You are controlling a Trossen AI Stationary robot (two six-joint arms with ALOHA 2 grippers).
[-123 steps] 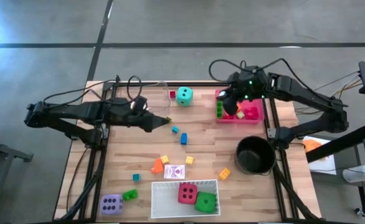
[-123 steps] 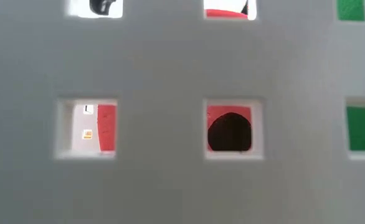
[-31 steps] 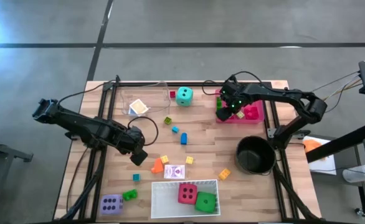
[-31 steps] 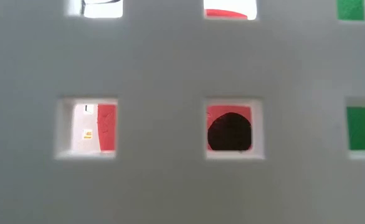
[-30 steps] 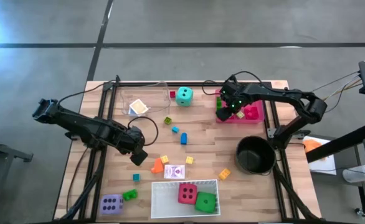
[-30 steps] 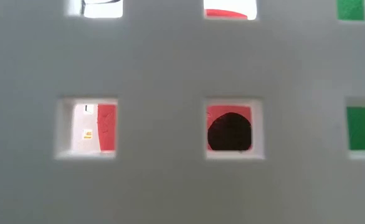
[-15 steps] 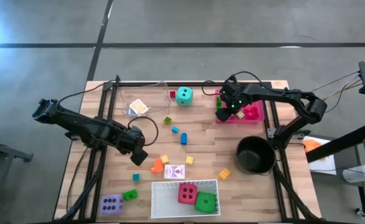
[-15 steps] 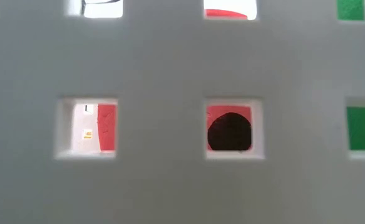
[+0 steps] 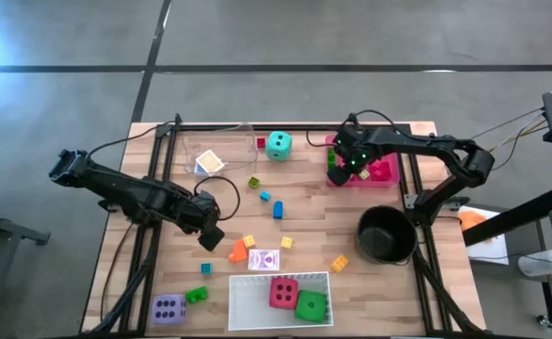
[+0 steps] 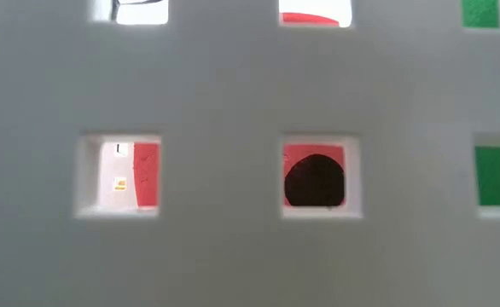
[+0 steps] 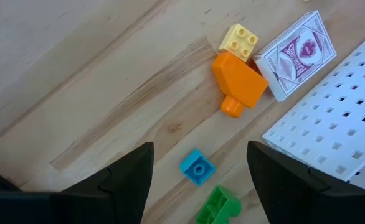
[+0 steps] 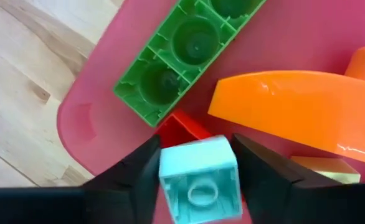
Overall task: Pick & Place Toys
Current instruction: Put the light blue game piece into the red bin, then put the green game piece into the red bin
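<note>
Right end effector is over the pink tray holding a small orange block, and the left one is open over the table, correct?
Not quite: the block held by the right end effector is light teal, not orange, as the right wrist view shows. It is over the pink tray, and the left end effector is open over the table.

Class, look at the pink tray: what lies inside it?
Inside the pink tray: a green block, an orange piece, a red block. The right claw with its pale teal block covers more.

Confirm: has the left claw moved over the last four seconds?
Yes. In the high view the left claw has swung from beside the clear tray toward the near side of the table, and now hangs open beside the orange block.
</note>
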